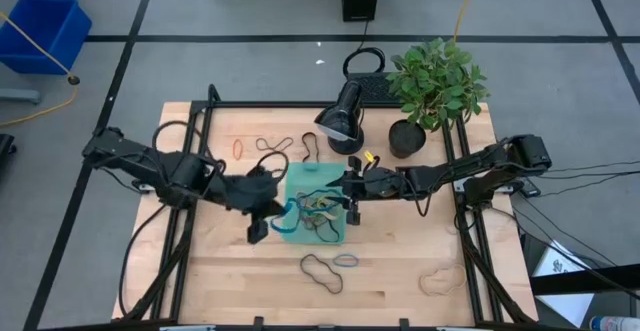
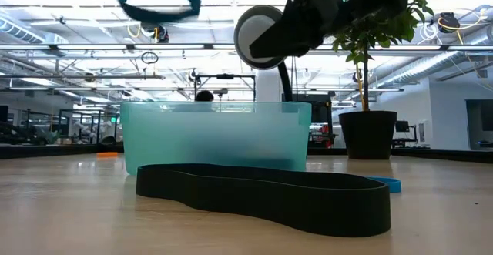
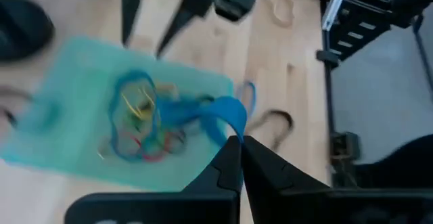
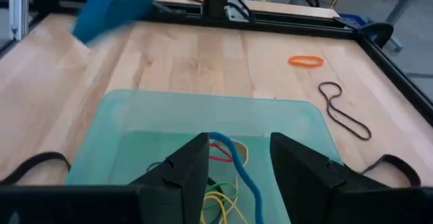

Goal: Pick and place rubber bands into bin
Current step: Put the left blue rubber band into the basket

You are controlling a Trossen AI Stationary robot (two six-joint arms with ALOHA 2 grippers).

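One bin [image 1: 318, 215] mid-table with a tangle of rubber bands inside [image 4: 226, 183]: blue, red, yellow, green, exact count unclear. Left gripper [image 3: 238, 143] at the bin's left edge, fingers pinched on a wide blue band [image 3: 220, 112] that hangs above the rim. Right gripper [image 4: 237, 160] over the bin's right side, fingers apart, nothing between them. Loose on the table: one orange band [image 1: 238, 148], two black loops beyond the bin [image 1: 272, 145], one large black loop [image 1: 322, 271] and one small blue band [image 1: 346, 261] in front. One potted plant [image 1: 432, 91] and one lamp [image 1: 340, 116] crowd the far side.
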